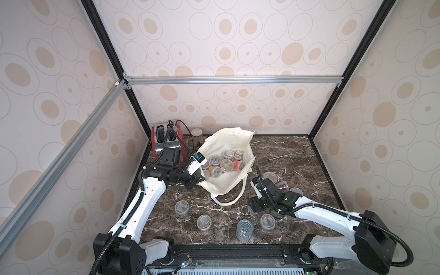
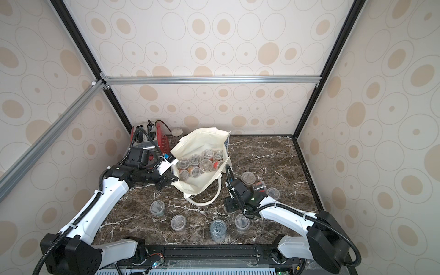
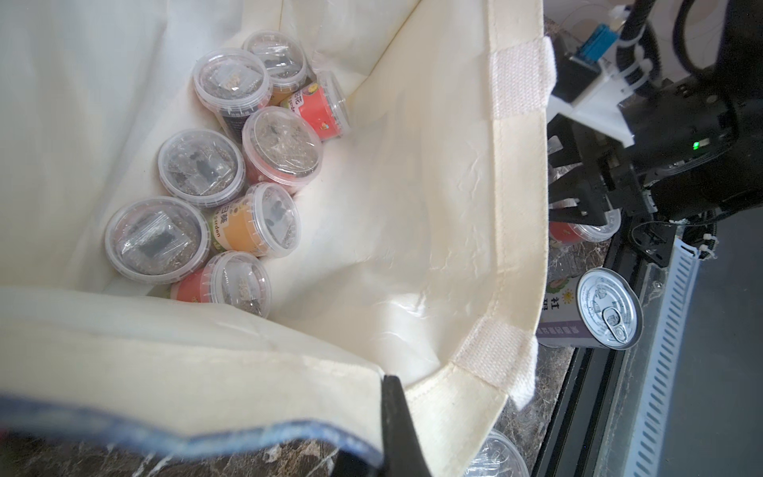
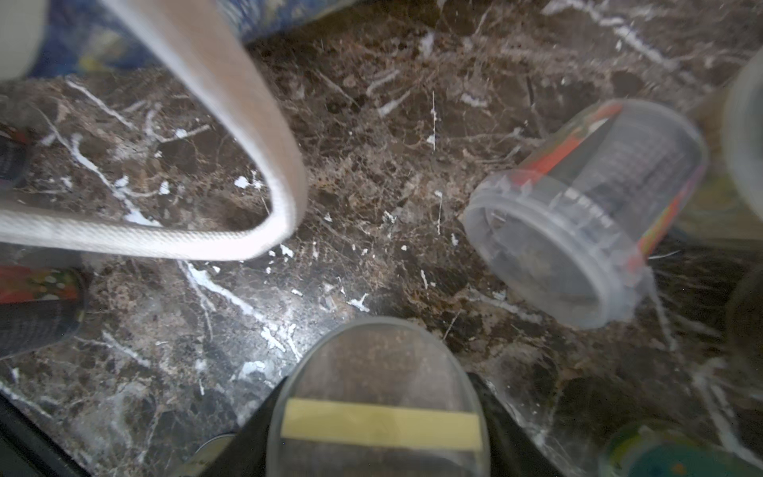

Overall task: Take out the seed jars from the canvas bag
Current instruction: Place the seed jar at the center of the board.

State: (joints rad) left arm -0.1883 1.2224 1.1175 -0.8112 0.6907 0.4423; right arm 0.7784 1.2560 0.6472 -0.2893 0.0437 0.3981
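Table: polished marble-look surface, white-veined, glossy. Canvas bag, at left claw: matt cream woven cloth, ribbed webbing handle. Seed jars inside it, seed jar in right claw: clear smooth plastic, glossy labels. Can near that claw: shiny metal lid.

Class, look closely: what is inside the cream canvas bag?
At least eight small clear plastic lidded jars, some red- or orange-labelled, heaped together. Anything beneath them is hidden.

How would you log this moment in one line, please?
left hand: shut on canvas bag rim | right hand: shut on seed jar, outside bag | bagged jars: several | table jars: several
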